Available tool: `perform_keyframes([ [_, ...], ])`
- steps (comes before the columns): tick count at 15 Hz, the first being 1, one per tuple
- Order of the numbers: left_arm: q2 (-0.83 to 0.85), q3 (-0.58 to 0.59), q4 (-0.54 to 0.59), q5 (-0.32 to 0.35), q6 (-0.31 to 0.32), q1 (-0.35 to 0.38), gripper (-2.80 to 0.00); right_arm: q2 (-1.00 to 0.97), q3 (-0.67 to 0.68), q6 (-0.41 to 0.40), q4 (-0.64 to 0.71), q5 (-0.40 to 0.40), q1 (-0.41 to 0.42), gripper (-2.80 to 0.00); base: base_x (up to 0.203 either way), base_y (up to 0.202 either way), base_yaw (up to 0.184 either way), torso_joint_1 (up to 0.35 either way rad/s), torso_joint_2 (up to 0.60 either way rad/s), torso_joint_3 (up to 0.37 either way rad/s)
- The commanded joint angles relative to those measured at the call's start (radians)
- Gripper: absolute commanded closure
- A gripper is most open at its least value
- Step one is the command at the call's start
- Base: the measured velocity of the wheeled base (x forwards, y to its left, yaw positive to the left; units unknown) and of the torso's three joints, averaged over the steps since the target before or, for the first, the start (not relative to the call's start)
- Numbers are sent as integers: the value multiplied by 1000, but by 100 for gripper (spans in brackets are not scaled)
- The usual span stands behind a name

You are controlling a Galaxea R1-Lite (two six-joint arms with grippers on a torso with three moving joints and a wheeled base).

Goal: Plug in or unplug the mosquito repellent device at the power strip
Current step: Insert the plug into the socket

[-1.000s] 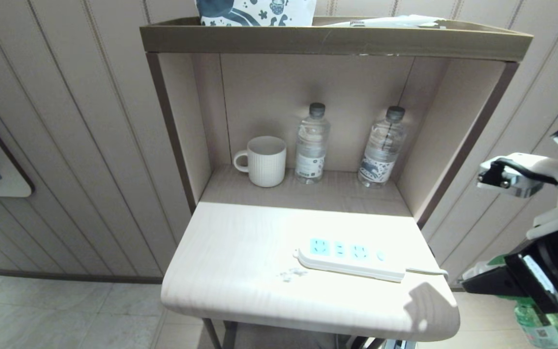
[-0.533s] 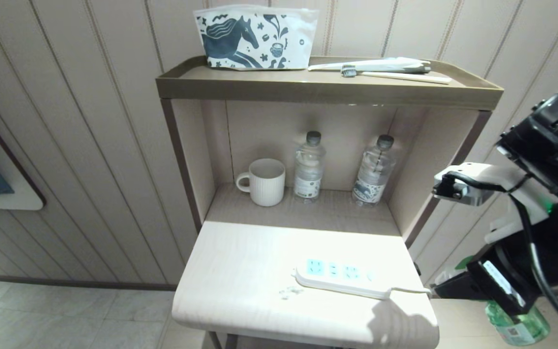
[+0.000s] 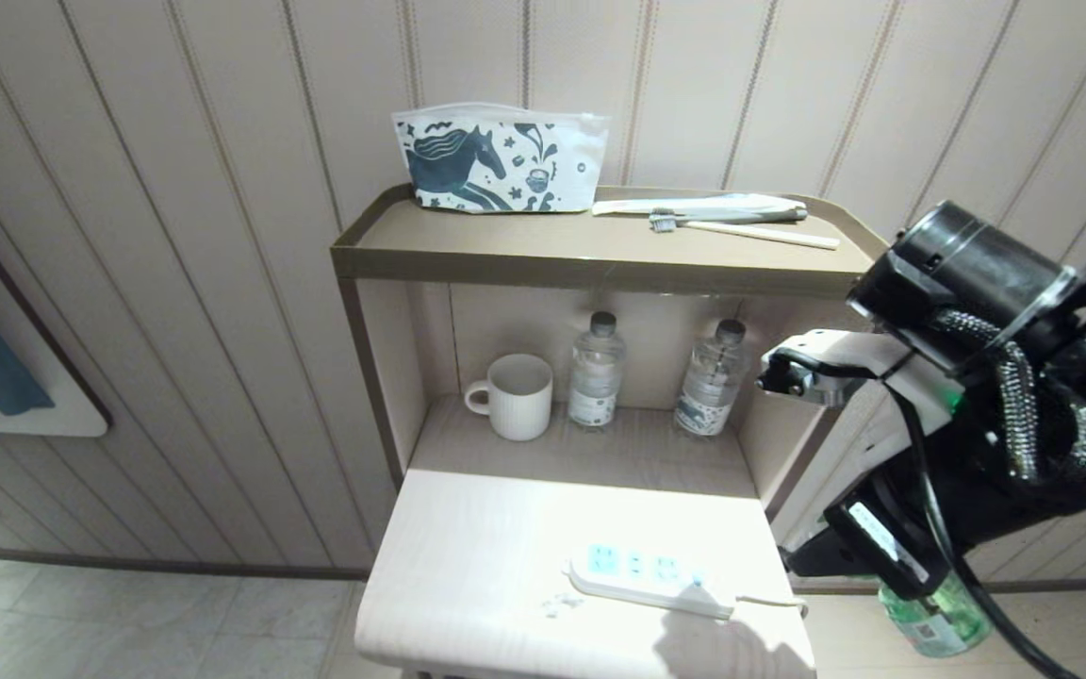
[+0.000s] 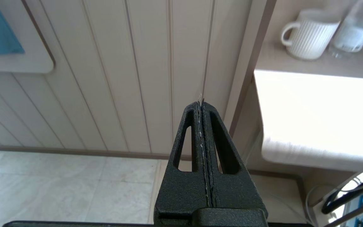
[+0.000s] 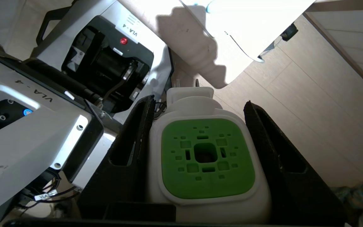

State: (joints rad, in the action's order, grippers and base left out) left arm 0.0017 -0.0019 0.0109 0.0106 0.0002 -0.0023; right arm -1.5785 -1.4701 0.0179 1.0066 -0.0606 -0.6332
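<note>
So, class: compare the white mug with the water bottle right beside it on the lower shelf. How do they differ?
The white mug is opaque and ribbed; the water bottle is clear with a label. The mug is short, wide and open-topped; the bottle is taller, slimmer and closed by a dark cap. The mug has a side handle; the bottle has none. Both stand upright in the same shelf compartment.

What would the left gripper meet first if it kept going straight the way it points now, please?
Probably the panelled wall: the shut left gripper points at it, just beside the stand's side panel. Depth is unclear.
</note>
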Motion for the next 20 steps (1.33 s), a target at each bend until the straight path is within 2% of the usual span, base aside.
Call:
perform_keyframes([
  [1, 1, -1, 0, 0, 0, -1, 0, -33, -3, 2, 6, -2, -4, 0, 0, 0, 0, 273, -603, -312],
  [14, 1, -1, 0, 0, 0, 1, 0, -69, 16, -1, 4, -3, -7, 0, 0, 0, 0, 183, -370, -192],
  [16, 1, -1, 0, 0, 0, -1, 0, -115, 13, -26, 2, -4, -12, 0, 0, 0, 0, 0, 0, 0],
  [18, 1, 2, 0, 0, 0, 1, 0, -188, 0, -88, -2, -10, -12, 0, 0, 0, 0, 0, 0, 0],
  [20, 1, 0, 0, 0, 0, 0, 0, -256, 2, -122, -59, -58, -21, 0, 0, 0, 0, 0, 0, 0],
])
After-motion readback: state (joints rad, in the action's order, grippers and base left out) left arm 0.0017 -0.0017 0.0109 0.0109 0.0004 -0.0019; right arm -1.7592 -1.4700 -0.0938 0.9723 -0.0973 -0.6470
